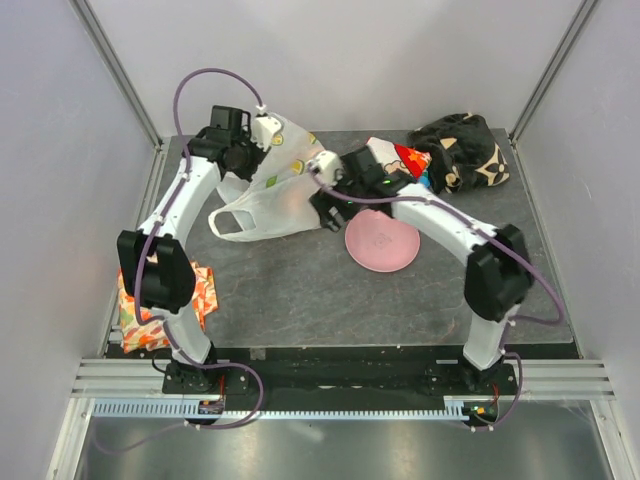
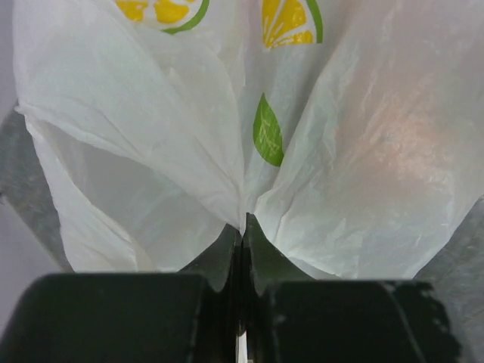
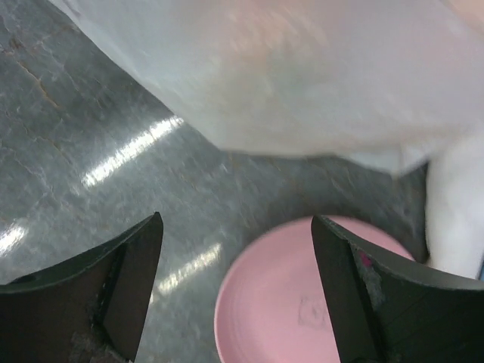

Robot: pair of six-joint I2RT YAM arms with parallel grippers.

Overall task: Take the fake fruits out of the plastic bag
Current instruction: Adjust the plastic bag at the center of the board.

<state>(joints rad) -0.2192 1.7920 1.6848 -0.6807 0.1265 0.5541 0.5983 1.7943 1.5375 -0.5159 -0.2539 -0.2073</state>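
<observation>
The plastic bag [image 1: 272, 195] lies at the back of the table, thin white with yellow and green fruit prints, one loop handle out to the left. My left gripper [image 1: 262, 135] is shut on a pinched fold of the bag [image 2: 243, 151] at its left side. An orange-pink shape shows faintly through the bag's wall [image 2: 408, 144]; I see no fruit bare. My right gripper [image 1: 325, 205] is open and empty, just right of the bag, above the table and the plate's edge. In the right wrist view the bag [image 3: 302, 76] hangs just ahead of the fingers [image 3: 136, 265].
A pink plate [image 1: 382, 245] lies right of the bag; it shows between the right fingers [image 3: 302, 318]. A dark patterned cloth [image 1: 465, 150] and a red patterned piece [image 1: 410, 158] lie at the back right. An orange patterned cloth [image 1: 150, 310] lies at the left edge.
</observation>
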